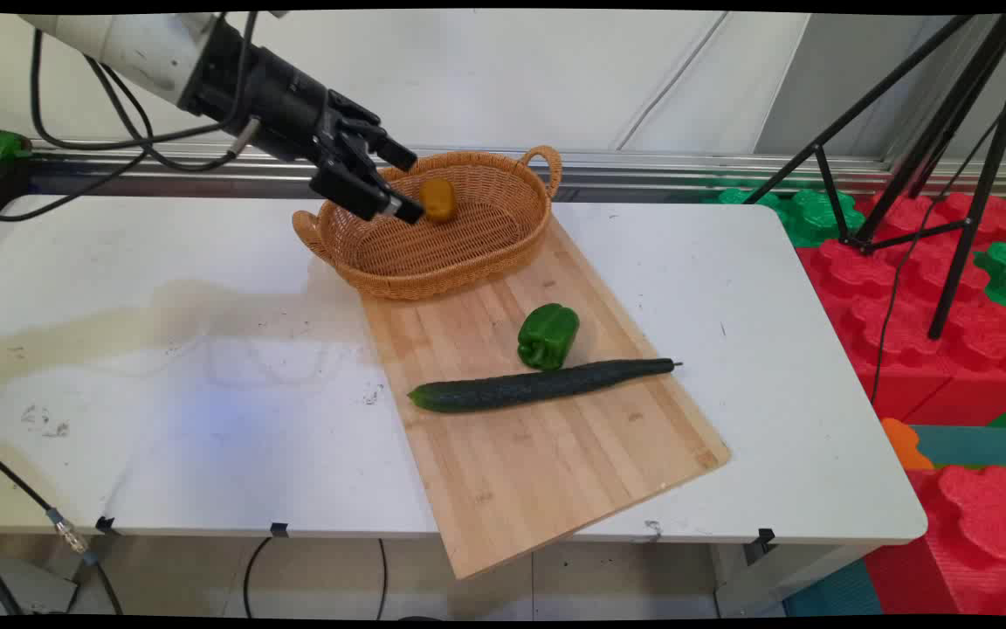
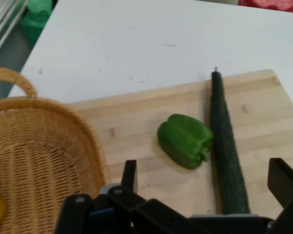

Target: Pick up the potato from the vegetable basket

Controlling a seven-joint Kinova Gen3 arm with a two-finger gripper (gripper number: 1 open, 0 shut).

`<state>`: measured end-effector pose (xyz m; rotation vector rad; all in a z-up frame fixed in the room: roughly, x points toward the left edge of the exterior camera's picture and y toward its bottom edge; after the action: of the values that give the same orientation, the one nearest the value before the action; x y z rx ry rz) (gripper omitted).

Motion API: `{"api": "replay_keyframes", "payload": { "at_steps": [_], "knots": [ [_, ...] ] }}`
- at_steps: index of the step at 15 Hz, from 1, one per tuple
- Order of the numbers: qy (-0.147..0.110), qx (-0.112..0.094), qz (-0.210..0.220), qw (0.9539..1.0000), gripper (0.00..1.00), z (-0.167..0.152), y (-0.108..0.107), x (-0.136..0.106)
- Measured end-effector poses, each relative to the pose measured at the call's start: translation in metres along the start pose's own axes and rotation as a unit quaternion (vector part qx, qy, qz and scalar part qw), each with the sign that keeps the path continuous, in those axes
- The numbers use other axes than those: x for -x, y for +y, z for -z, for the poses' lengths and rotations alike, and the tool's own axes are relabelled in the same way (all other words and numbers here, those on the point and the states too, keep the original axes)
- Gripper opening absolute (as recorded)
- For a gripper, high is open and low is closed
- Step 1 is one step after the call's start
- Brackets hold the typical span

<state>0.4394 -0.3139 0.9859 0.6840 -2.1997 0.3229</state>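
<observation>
While the hand (image 1: 405,183) hangs over the wicker basket (image 1: 477,262) with its fingers spread wide and holding nothing, a yellow pepper (image 1: 438,199) lies inside just beside it. Farther out, the green pepper (image 1: 547,335) and cucumber (image 1: 542,384) rest on the cutting board (image 1: 555,454).

Tan woven basket (image 1: 433,253); green pepper (image 1: 547,335); dark-green cucumber (image 1: 542,385).
</observation>
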Motion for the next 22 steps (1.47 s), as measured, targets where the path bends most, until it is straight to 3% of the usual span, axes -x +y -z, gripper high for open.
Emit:
{"api": "replay_keyframes", "payload": {
  "at_steps": [4, 7, 11, 17, 22],
  "knots": [
    [-0.013, -0.041, 0.029, 0.9987, 1.00, 0.014, -0.013, 0.007],
    [-0.029, -0.076, 0.056, 0.9951, 1.00, 0.019, -0.028, 0.019],
    [-0.043, -0.108, 0.079, 0.9900, 1.00, 0.014, -0.047, 0.033],
    [-0.053, -0.161, 0.129, 0.9771, 1.00, -0.017, -0.081, 0.057],
    [-0.063, -0.178, 0.138, 0.9723, 1.00, -0.050, -0.103, 0.069]
  ]
}}
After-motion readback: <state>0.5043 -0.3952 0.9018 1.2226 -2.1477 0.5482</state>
